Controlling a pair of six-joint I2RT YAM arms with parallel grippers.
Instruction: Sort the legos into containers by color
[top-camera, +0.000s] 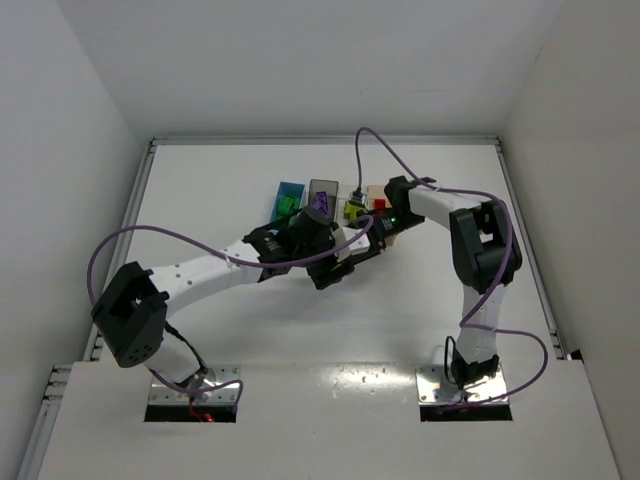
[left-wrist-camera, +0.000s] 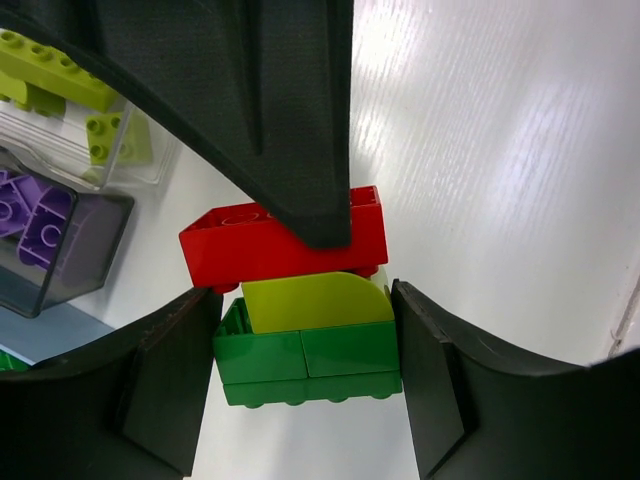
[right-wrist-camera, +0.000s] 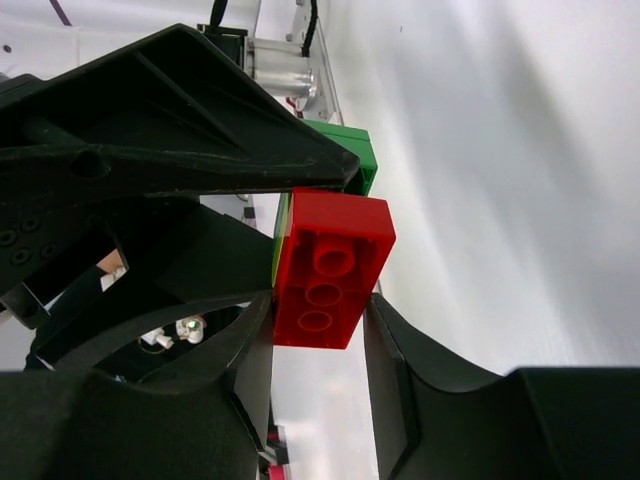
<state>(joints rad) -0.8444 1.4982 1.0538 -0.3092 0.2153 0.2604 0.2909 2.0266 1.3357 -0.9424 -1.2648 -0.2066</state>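
A stack of three legos hangs above the table between my grippers: a green brick (left-wrist-camera: 310, 360), a yellow-green curved brick (left-wrist-camera: 315, 302) and a red brick (left-wrist-camera: 230, 250). My left gripper (left-wrist-camera: 306, 335) is shut on the green brick, one finger against each end. My right gripper (right-wrist-camera: 320, 310) is shut on the red brick (right-wrist-camera: 330, 270), and the green brick (right-wrist-camera: 355, 150) shows behind it. In the top view the two grippers meet, left (top-camera: 335, 268) and right (top-camera: 358, 248), just in front of the row of bins.
At the back stand a blue bin (top-camera: 290, 188) holding a green brick, a dark grey bin (top-camera: 323, 185) holding purple bricks (left-wrist-camera: 40, 220), a clear bin (left-wrist-camera: 150, 170) holding yellow-green bricks (left-wrist-camera: 60, 75), and a tan-orange bin (top-camera: 377, 190) holding a red brick.
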